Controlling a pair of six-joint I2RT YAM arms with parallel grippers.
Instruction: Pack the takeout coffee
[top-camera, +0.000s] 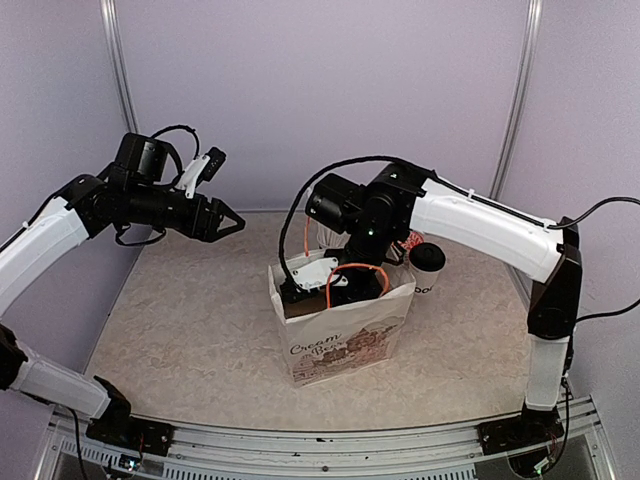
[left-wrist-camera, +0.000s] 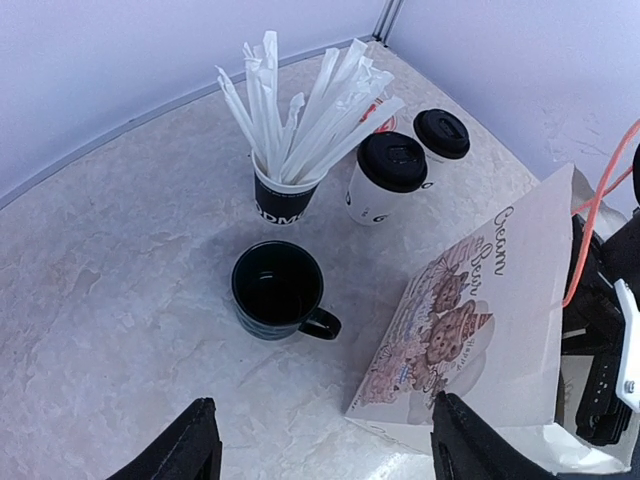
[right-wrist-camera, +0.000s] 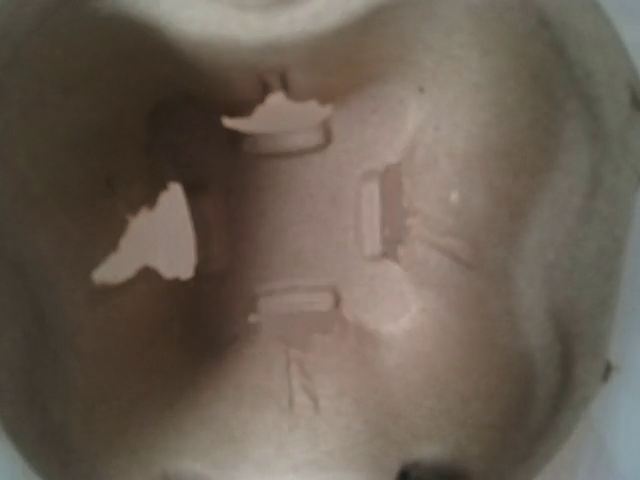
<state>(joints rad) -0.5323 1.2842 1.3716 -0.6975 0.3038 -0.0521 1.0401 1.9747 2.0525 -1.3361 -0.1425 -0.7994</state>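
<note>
Takeout coffee cups (left-wrist-camera: 378, 190), two white ones already wearing black lids, stand side by side on the worktop (left-wrist-camera: 120, 300) just behind the paper bag (top-camera: 345, 335), toward its right corner, so neither is packed yet. The step in hand looks like readying the bag. The right end effector (top-camera: 312, 282) is sunk into the bag's open mouth, and its wrist view shows only a pale, moulded, slotted surface (right-wrist-camera: 320, 260), probably a cup carrier. Its fingers are hidden, so I cannot tell whether it is open or gripping anything. The left end effector (left-wrist-camera: 325, 450) hovers high to the left of the bag with its fingers (left-wrist-camera: 195, 440) spread wide and nothing between them. Next, I judge, the right arm must clear the bag so a cup can be taken by its wall, kept upright and lowered past the rim. In the way are a black cup of white straws (left-wrist-camera: 283, 195) close beside the cups, a black mug (left-wrist-camera: 278, 290) behind the bag, and an orange cord handle looping over the bag's mouth.
</note>
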